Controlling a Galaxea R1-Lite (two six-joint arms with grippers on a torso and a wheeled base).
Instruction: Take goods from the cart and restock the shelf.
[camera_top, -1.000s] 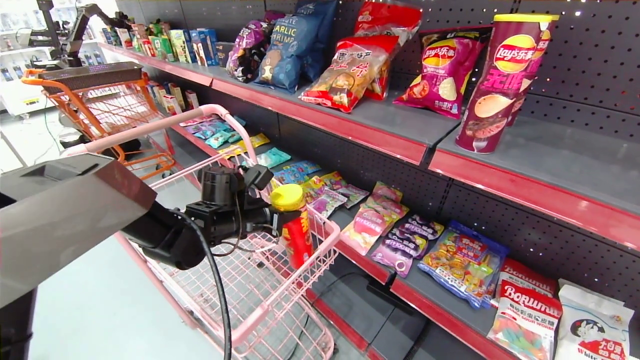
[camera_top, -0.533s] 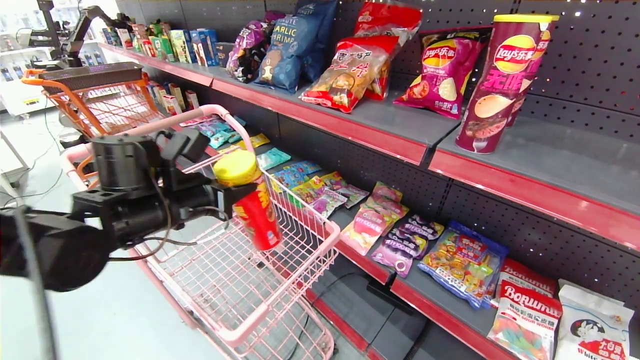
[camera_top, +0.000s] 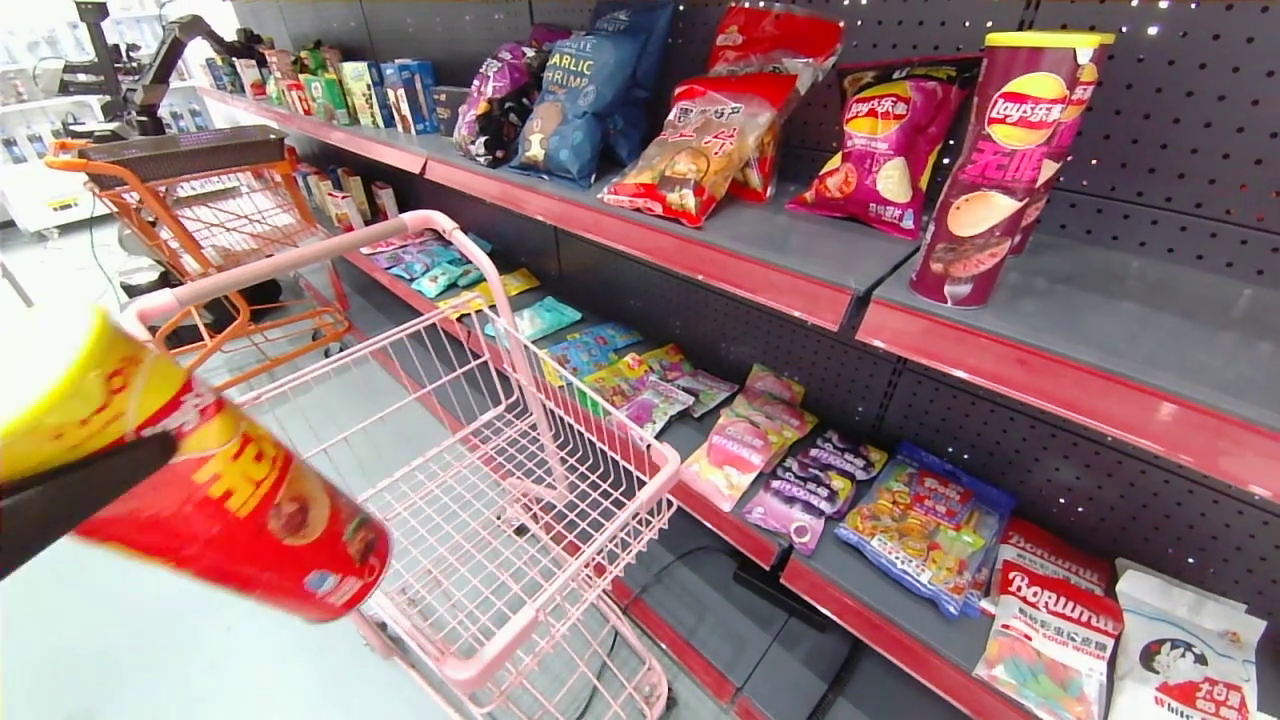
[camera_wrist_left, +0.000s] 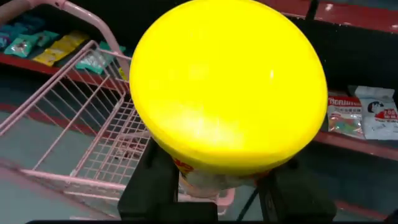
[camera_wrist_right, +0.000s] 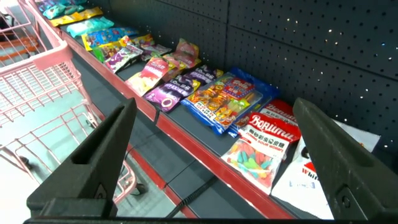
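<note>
1. The shelf (camera_top: 780, 240) runs along a dark pegboard wall (camera_top: 1180, 120), with grey boards edged in red. The upper board carries snack bags and a tall purple can (camera_top: 990, 170). The lower board carries flat candy packets (camera_top: 770, 470). A pale floor (camera_top: 150, 640) lies below.
2. The pink cart (camera_top: 300, 258) stands just beside the lower board. An orange cart (camera_top: 200, 200) stands farther back along the aisle.
3. The red can (camera_top: 240, 520) is in the air on my left, tilted, over the floor near the pink cart's handle end and outside its basket. In the head view the picture's edge cuts off its yellow top.
4. My left jaws are clamped on the red can. In the head view one dark finger (camera_top: 80, 490) crosses the can's body just under the lid. From the left wrist the yellow lid (camera_wrist_left: 227, 87) faces the camera and hides the can's body. Dark fingers (camera_wrist_left: 146, 186) show on either side beneath it, so I cannot make out the contact itself.
5. My right jaws are spread wide and hold nothing. From the right wrist their two fingers (camera_wrist_right: 93, 168) frame the lower board's packets and a corner of the pink cart.
</note>
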